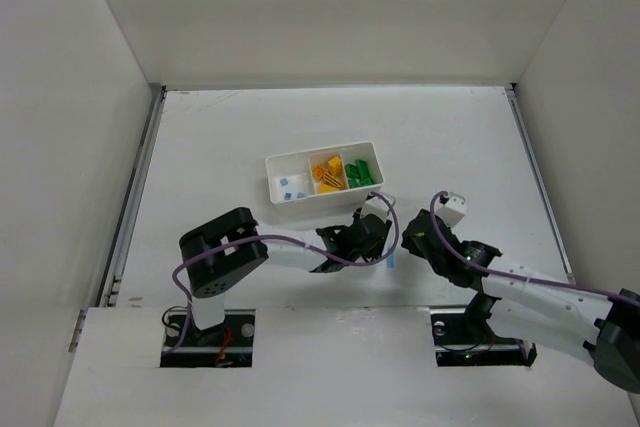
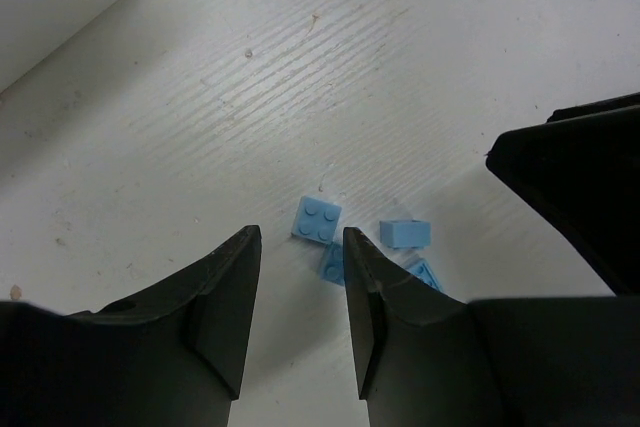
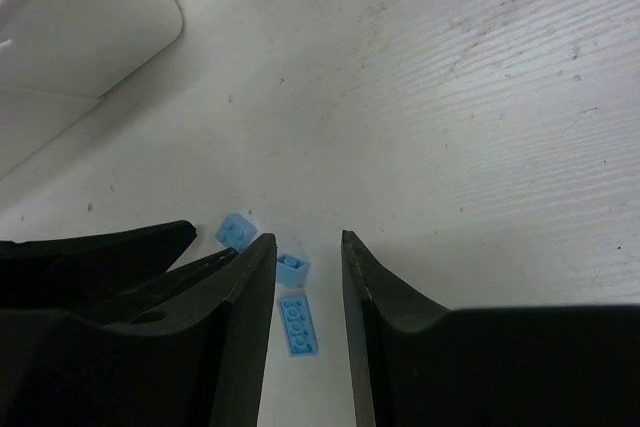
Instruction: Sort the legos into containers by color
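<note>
Left wrist view: studded pale-blue plastic legos (image 2: 316, 219) are lying on the grainy white table (image 2: 400, 67) as left gripper (image 2: 300, 237) and right gripper (image 3: 306, 239) are hovering, black fingers (image 2: 225, 297) narrowly parted, empty.

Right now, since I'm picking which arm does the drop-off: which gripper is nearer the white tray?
Left. The left gripper hovers just off the tray's near right corner; the right gripper hovers farther out to the right, beyond the left one.

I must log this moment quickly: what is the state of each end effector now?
Left end effector: open, holding nothing.
Right end effector: open, empty; small pale blue plastic bricks lie loose between its jaws.
</note>
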You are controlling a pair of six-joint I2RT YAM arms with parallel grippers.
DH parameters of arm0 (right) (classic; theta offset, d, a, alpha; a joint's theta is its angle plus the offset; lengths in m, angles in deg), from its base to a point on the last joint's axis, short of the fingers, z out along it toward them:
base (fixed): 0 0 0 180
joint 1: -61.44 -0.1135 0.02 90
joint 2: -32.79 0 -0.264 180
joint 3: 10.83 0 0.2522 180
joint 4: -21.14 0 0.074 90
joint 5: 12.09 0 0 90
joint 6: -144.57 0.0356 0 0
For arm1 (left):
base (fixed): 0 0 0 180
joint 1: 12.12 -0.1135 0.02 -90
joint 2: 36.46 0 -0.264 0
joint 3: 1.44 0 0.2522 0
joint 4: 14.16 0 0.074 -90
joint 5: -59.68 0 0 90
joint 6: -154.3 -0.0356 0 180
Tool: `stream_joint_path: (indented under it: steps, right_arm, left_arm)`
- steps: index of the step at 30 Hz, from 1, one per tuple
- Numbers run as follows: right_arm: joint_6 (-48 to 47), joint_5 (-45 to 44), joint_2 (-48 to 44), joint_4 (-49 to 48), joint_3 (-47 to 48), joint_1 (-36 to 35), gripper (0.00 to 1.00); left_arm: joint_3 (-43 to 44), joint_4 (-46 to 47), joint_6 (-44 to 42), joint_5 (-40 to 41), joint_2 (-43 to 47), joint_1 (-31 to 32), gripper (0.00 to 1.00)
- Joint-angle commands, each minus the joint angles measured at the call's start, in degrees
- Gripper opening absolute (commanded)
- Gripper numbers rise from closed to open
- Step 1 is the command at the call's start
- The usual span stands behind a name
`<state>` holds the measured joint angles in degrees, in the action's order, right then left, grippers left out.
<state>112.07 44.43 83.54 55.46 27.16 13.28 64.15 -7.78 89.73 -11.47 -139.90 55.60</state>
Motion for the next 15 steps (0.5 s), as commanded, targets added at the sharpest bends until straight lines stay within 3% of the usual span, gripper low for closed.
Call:
stream_joint_path:
  steps: [1, 7, 15]
  right_arm:
    - [1.1, -1.6, 0.7, -1.7, -0.8, -1.0, 0.38]
    - [1.2, -1.3, 0.6, -3.5, -1.8, -1.4, 0.38]
    - [0.2, 0.8, 1.3, -4.1, -1.3, -2.4, 0.39]
  left_arm:
    - [3.0, 1.7, 0.3, 0.1, -0.5, -0.2, 0.36]
    - [4.6, 1.2, 0.1, -0.3, -3.5, -0.9, 0.33]
    - [2.7, 1.5, 0.0, 0.6, -1.9, -3.0, 0.14]
